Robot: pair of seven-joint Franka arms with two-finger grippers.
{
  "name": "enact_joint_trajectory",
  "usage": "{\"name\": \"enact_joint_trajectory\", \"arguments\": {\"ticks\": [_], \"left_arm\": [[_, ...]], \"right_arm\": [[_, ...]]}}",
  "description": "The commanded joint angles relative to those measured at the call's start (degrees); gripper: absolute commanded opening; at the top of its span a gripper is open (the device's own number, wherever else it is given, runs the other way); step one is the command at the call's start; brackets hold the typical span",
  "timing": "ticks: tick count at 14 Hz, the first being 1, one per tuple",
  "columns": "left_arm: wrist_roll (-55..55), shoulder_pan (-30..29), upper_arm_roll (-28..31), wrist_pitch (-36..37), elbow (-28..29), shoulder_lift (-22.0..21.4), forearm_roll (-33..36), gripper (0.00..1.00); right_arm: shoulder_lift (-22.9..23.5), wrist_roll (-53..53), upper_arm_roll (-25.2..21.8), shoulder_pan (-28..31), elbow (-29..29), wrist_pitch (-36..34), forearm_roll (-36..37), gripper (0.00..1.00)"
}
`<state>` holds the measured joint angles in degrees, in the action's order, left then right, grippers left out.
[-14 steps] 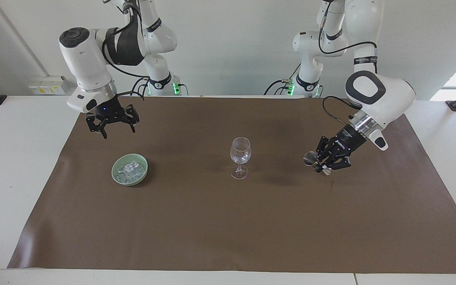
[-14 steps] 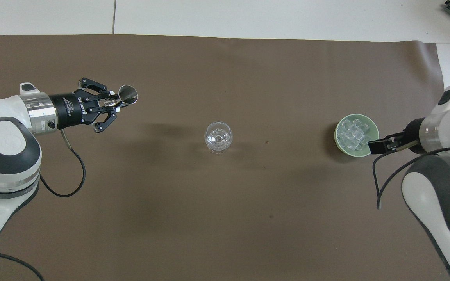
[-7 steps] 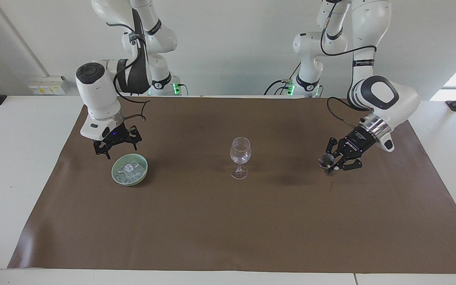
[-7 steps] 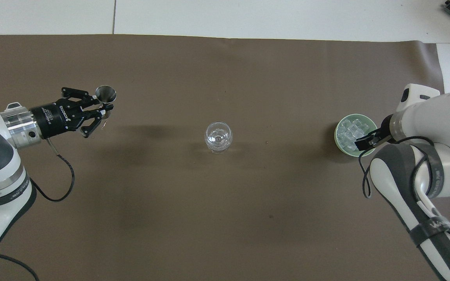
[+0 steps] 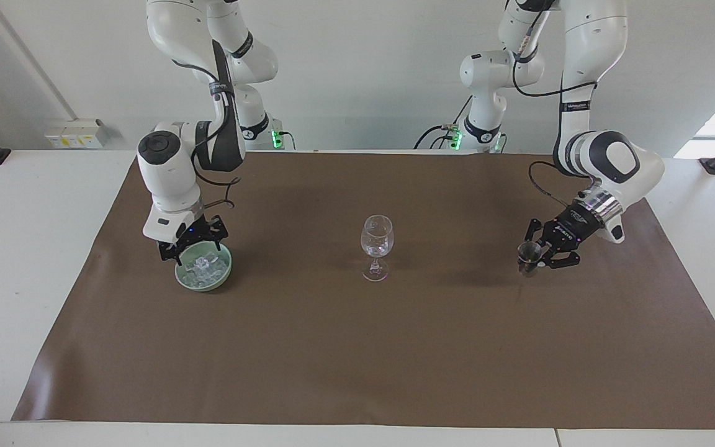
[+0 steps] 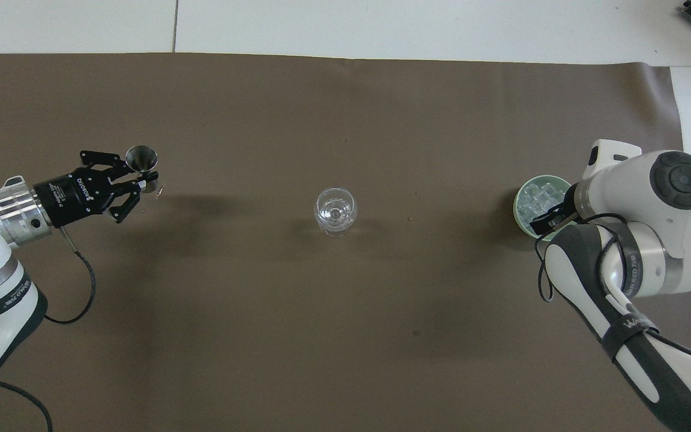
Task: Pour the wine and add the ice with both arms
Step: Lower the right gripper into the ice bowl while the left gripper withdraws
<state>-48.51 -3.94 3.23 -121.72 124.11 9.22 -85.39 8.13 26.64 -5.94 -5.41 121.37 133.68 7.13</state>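
Two arms, one wine glass, one green bowl, one metal cup

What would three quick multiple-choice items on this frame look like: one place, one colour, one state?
1. Where does the wine glass stand?
A. in the bowl
B. on the brown mat, between the bowl and the left gripper
C. on the bare white table

2. What colour is the bowl that holds the ice?
A. pale green
B. red
C. black

3. What is the state of the left gripper?
A. open over the wine glass
C. open and resting in the bowl
B. shut on a small metal cup

Key:
1 B, the glass stands upright mid-mat with the bowl toward the right arm's end.
2 A, its rim and wall show pale green in both views.
3 B, the cup sits between its fingertips, while it is the right gripper that is low over the bowl.
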Motion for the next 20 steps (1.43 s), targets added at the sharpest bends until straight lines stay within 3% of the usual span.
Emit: {"name": "enact_joint_trajectory", "arguments": {"ticks": [1,2,9,17,20], "left_arm": [[4.9,-3.8,-0.4,5.0,0.3,1.5,-2.5,0.00],[5.7,-4.4,-0.4,6.0,0.3,2.1,-2.5,0.00],[13.2,-7.5,-0.4,10.1,2.8,4.9,-5.3,0.00],[19.0,-11.3,-0.4,16.6,3.9,9.1,-8.1,0.00],[19.5,-11.3,-0.4,16.4,4.4,9.1,-8.1,0.00]], "right_arm": [[-0.5,1.2,0.0,0.0,2.3,3.1,1.1,0.82],[-0.1,1.2,0.0,0.0,2.5,3.7,1.1,0.73],[0.1,0.8,0.0,0.0,2.4,4.7,1.1,0.51],[0.8,0.5,0.0,0.0,2.5,6.2,1.1,0.51],[1.2,0.6,0.0,0.0,2.6,6.2,1.1,0.46]]}}
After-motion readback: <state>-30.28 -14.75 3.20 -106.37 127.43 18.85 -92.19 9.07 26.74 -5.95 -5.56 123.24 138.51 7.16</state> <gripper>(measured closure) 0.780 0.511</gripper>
